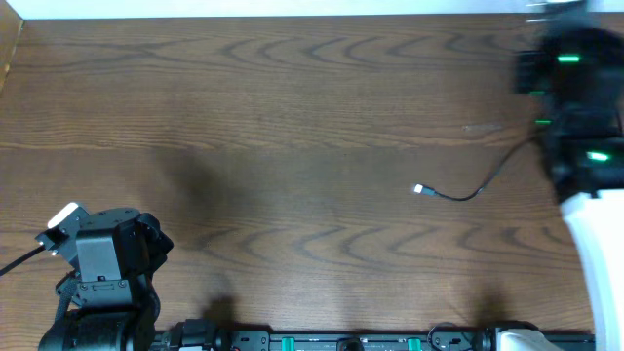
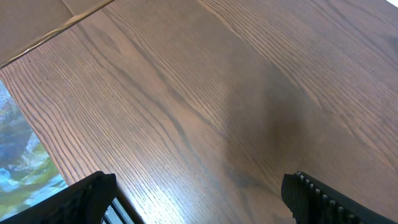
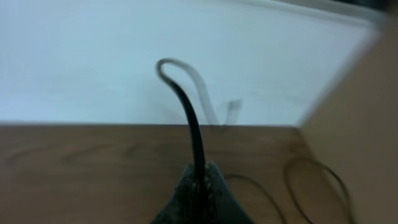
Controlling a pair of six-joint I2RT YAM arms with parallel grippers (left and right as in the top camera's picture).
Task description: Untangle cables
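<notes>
One black cable [image 1: 475, 191] lies on the wooden table [image 1: 292, 117], its pale plug [image 1: 419, 190] toward 3 o'clock. It runs up to the right gripper [image 3: 200, 190] at 2 o'clock, whose fingers are pinched together on it, probably to pull it free of other cords. At 8 o'clock the left gripper [image 2: 199, 208] hangs spread wide, holding nothing.
</notes>
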